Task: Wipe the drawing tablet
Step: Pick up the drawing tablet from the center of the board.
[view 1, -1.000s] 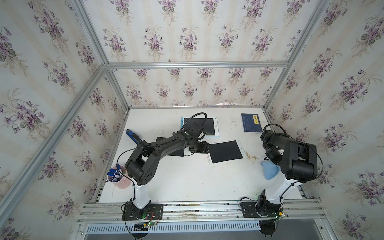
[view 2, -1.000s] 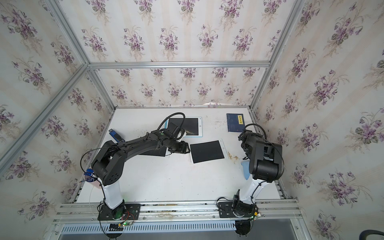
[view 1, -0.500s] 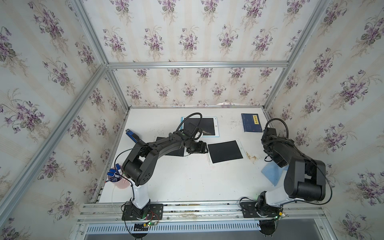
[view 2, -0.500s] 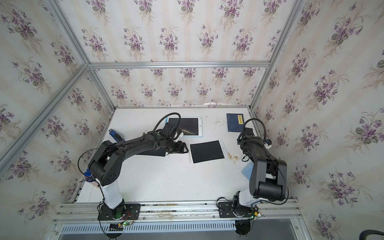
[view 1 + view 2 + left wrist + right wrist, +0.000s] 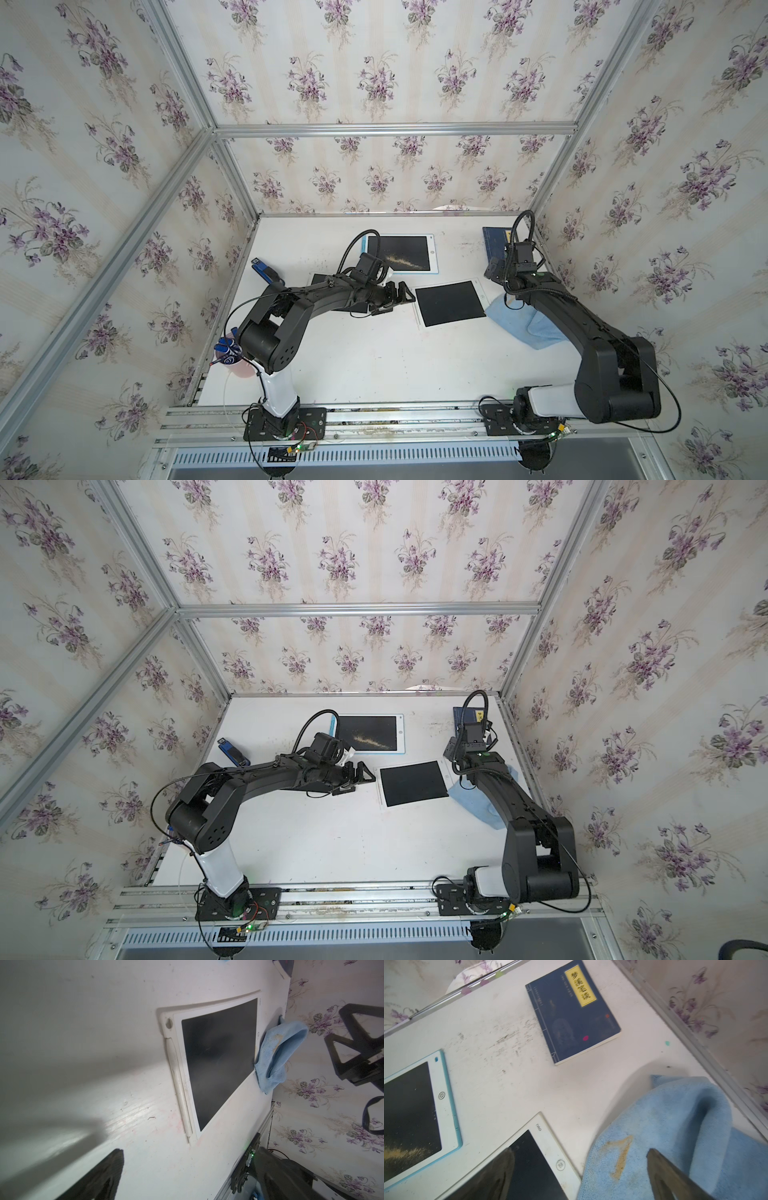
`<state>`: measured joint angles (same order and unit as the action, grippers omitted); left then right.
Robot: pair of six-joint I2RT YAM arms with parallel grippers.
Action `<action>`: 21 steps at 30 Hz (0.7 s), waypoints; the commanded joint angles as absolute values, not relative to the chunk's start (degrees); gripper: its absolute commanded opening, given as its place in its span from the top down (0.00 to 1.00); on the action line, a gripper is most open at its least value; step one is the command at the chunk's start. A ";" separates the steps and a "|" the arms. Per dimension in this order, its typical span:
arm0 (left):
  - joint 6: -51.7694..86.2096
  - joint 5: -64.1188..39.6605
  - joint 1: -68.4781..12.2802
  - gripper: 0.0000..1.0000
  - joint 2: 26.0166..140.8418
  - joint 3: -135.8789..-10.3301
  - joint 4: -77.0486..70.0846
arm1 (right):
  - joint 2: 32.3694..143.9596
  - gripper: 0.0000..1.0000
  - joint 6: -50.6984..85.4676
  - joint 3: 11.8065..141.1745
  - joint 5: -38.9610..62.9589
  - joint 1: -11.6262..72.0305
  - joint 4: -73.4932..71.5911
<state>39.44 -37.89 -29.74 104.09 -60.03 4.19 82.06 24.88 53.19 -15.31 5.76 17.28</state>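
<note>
A white-framed drawing tablet (image 5: 451, 303) (image 5: 413, 783) (image 5: 218, 1059) (image 5: 533, 1159) with a clean black screen lies mid-table. A crumpled blue cloth (image 5: 523, 324) (image 5: 478, 800) (image 5: 278, 1051) (image 5: 675, 1126) with orange stains touches its right edge. My left gripper (image 5: 395, 297) (image 5: 359, 777) (image 5: 187, 1174) is open just left of this tablet, holding nothing. My right gripper (image 5: 494, 272) (image 5: 451, 750) (image 5: 581, 1180) hovers open over the tablet's right edge and the cloth. A blue-framed tablet (image 5: 401, 253) (image 5: 368, 733) (image 5: 415, 1105) behind it carries sandy dust.
A dark blue book (image 5: 494, 243) (image 5: 571, 1012) lies at the back right by the wall. A third dark tablet (image 5: 318, 278) is partly under my left arm. A blue object (image 5: 264, 270) and a pink cup of pens (image 5: 230, 361) stand along the left edge.
My right arm has unfolded toward the back of the table and its gripper has gone from shut to open above the cloth. My left gripper has opened wider beside the white-framed tablet.
</note>
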 commanded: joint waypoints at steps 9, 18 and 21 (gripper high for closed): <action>50.12 -43.42 -29.79 0.00 107.33 -59.23 -8.17 | 96.50 0.02 23.99 58.80 -1.00 5.39 11.26; 45.25 -39.39 -30.54 0.04 109.84 -62.62 2.57 | 99.73 0.03 24.79 56.49 4.92 4.04 9.12; 44.05 -39.59 -31.01 0.06 111.00 -64.11 4.87 | 99.32 0.05 25.43 54.28 6.21 4.12 8.29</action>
